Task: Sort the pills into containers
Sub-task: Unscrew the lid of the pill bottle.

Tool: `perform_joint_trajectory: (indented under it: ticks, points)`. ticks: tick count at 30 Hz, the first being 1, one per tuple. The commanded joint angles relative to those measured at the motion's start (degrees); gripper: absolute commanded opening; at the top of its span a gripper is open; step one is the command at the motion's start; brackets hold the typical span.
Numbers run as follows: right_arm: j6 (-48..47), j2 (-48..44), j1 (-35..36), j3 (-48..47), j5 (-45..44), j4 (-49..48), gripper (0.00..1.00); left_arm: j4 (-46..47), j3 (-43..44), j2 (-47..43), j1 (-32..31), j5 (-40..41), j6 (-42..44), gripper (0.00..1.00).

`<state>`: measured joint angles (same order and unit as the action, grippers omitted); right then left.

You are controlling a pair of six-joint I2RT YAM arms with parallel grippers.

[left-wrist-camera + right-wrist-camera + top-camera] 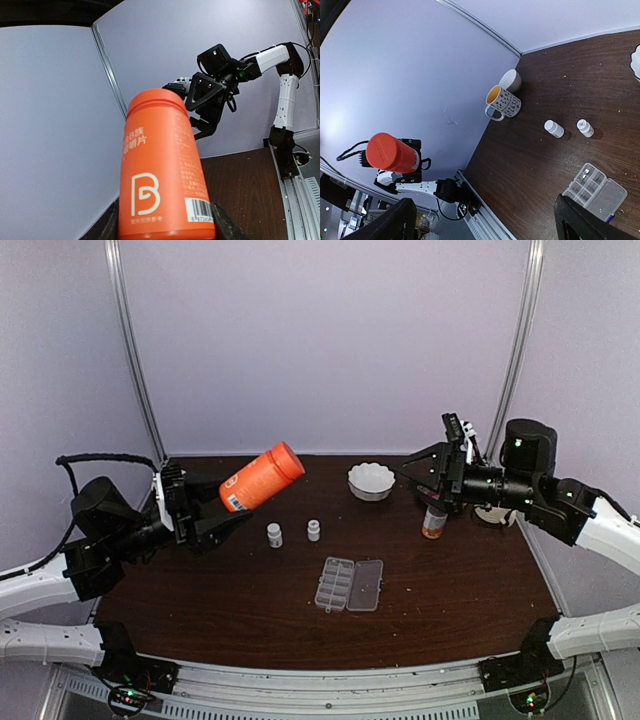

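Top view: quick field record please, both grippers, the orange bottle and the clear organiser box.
left gripper: shut on orange plastic bottle, cap on, held tilted in the air
right gripper: open, empty, raised near white scalloped bowl
clear plastic organiser box: lid open, lying flat
pills: none discernible

The table (250,625) is dark brown wood-grain, smooth, with a dull sheen and faint pale scuffs. The orange bottle (162,170) looks like smooth satin plastic, with white print and a paper-like barcode label. The organiser box (349,584) is clear, glossy plastic. The two small bottles (274,534) look like matt white plastic. The scalloped bowl (371,481) and the patterned mug (504,102) look glazed and shiny. The near rail (330,682) is ribbed bare metal.
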<state>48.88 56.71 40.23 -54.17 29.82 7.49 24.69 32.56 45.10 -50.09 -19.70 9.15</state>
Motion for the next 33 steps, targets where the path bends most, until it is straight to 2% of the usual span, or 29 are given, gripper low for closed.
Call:
perform_joint_trajectory:
  ticks: [1, 7, 12, 20, 25, 33]
  points:
    - [-2.69, -0.83, 1.84, -5.67, -3.6, 3.93, 1.0, 5.06, -0.04, 0.47, -0.29, -0.05, 0.86, 0.0]
    - [-1.09, 0.42, 2.39, -7.11, -1.18, 1.89, 1.0, 2.69, 1.61, 1.85, -0.32, -0.65, 1.7, 0.0]
    - [-3.1, 5.81, 5.82, -13.92, 2.87, 4.49, 1.0, 2.78, 1.65, 2.16, -0.33, -2.44, 2.94, 0.0]
    - [-6.51, 17.07, 13.06, -25.56, 6.39, 8.54, 0.9, 2.13, 2.18, 2.77, -0.33, -4.07, 4.11, 0.0]
    - [-7.29, 21.49, 15.09, -28.88, 8.66, 8.86, 0.89, 0.63, 3.18, 3.26, -0.34, -4.6, 4.21, 0.0]
    - [-8.71, 26.01, 16.2, -31.78, 9.69, 10.7, 0.8, -0.34, 3.53, 3.57, -0.32, -7.28, 4.95, 0.0]
